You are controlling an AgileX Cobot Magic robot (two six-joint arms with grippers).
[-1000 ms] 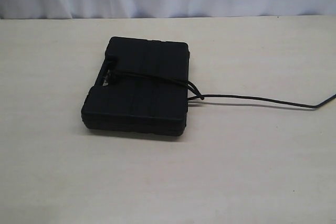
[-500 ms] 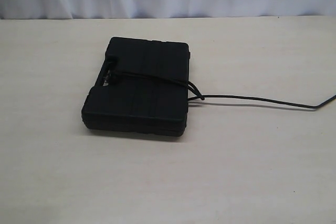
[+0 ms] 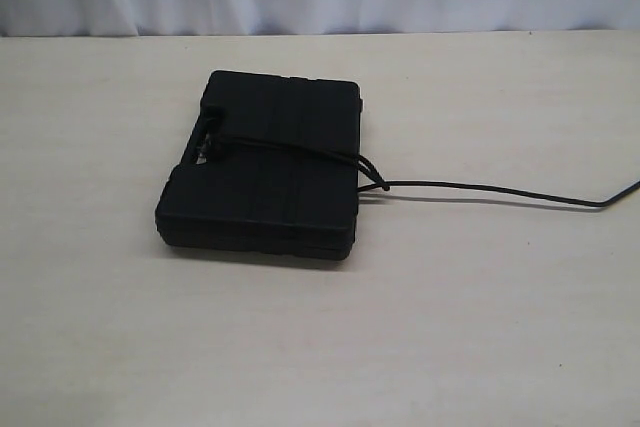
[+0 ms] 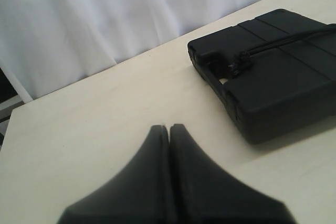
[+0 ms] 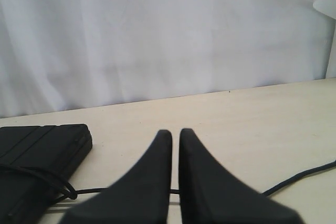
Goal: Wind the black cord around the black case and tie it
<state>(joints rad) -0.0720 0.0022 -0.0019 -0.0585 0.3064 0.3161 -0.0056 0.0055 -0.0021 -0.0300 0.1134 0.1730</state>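
With the black cord (image 3: pixel 480 188) looped 1 time over the black case (image 3: pixel 262 162) near the table's (image 3: pixel 450 327) far edge and seemingly knotted, tail trailing toward the right edge, left gripper (image 4: pixel 169 128) and right gripper (image 5: pixel 175 132) hover apart, pinched closed, empty.

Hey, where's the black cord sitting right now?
In the exterior view the black cord lies across the lid of the black case, from its handle slot to its right edge, then trails right over the table and out of frame.

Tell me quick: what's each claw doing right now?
Left claw: closed, holding nothing.
Right claw: closed, holding nothing; the cord lies loose, not gripped.
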